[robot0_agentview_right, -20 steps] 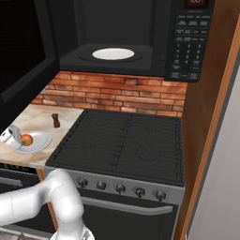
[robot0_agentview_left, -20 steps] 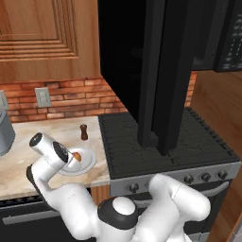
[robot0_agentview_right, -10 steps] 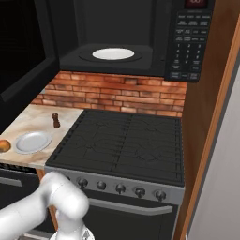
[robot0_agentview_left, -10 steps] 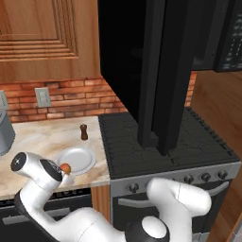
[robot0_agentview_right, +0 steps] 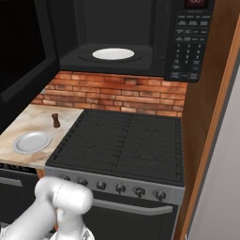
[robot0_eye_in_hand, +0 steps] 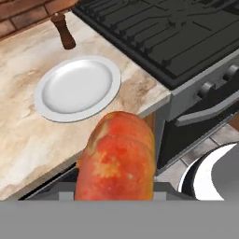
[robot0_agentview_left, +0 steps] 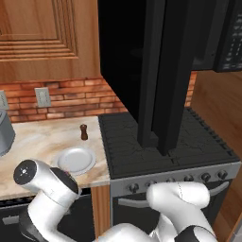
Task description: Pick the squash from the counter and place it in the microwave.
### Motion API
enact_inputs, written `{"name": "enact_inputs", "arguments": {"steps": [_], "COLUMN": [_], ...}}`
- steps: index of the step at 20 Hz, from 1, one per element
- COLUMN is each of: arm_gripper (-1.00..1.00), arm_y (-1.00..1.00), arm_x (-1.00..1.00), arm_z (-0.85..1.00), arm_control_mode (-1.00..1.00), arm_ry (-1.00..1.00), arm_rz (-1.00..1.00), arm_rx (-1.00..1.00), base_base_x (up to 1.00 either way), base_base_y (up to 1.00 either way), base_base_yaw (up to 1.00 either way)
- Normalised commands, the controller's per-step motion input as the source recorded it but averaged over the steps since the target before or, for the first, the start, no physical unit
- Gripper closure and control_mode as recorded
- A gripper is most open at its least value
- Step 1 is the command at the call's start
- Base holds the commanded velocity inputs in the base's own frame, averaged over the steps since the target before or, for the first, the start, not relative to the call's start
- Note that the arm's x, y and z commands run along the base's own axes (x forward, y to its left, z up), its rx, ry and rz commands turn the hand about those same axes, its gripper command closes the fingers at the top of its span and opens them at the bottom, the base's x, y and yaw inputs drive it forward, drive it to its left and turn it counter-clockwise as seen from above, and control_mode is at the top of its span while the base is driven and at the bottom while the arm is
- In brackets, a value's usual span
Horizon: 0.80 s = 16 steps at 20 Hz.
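The squash point(robot0_eye_in_hand: 116, 156), an orange-red lump, sits large and close at the bottom of the hand view. My gripper point(robot0_eye_in_hand: 115, 187) is shut on it, and the squash hides the fingertips. It hangs over the front edge of the beige marble counter point(robot0_eye_in_hand: 28, 135), apart from the grey plate point(robot0_eye_in_hand: 77, 86). The microwave point(robot0_agentview_right: 187, 42) stands above the stove with its tall black door point(robot0_agentview_left: 165, 71) swung open. A white turntable point(robot0_agentview_right: 113, 54) shows inside it. My arm point(robot0_agentview_left: 47, 198) bends low in front of the counter point(robot0_agentview_left: 42, 139).
A dark brown pepper mill point(robot0_agentview_left: 84, 132) stands behind the plate point(robot0_agentview_left: 75, 159) near the brick wall. The black stove point(robot0_agentview_right: 126, 145) with its knobs lies right of the counter. The open door hangs over the stove point(robot0_agentview_left: 165, 142). A grey pot point(robot0_agentview_left: 4, 134) stands at far left.
My arm has drawn back from the plate toward the counter's front edge and lower, carrying the squash. The plate now lies bare, and the squash has left both base views.
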Motion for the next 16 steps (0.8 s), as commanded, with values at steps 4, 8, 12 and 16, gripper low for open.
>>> {"name": "enact_inputs", "arguments": {"steps": [4,8,12,16], "arm_gripper": [1.00,1.00,1.00,1.00], "arm_y": [-0.55,-0.92,-0.91,-0.80], "arm_x": [-1.00,-1.00,-1.00,-1.00], "arm_z": [0.49,0.16,0.37,0.67], "arm_control_mode": [-1.00,-1.00,-1.00,-1.00], "arm_ry": [0.01,0.00,0.07,0.21], "arm_rz": [0.23,0.25,0.26,0.28], "arm_rx": [0.11,0.08,0.05,0.01], "base_base_x": [0.00,0.00,0.00,0.00], "base_base_y": [0.00,0.00,0.00,0.00], "base_base_yaw": [0.00,0.00,0.00,0.00]}}
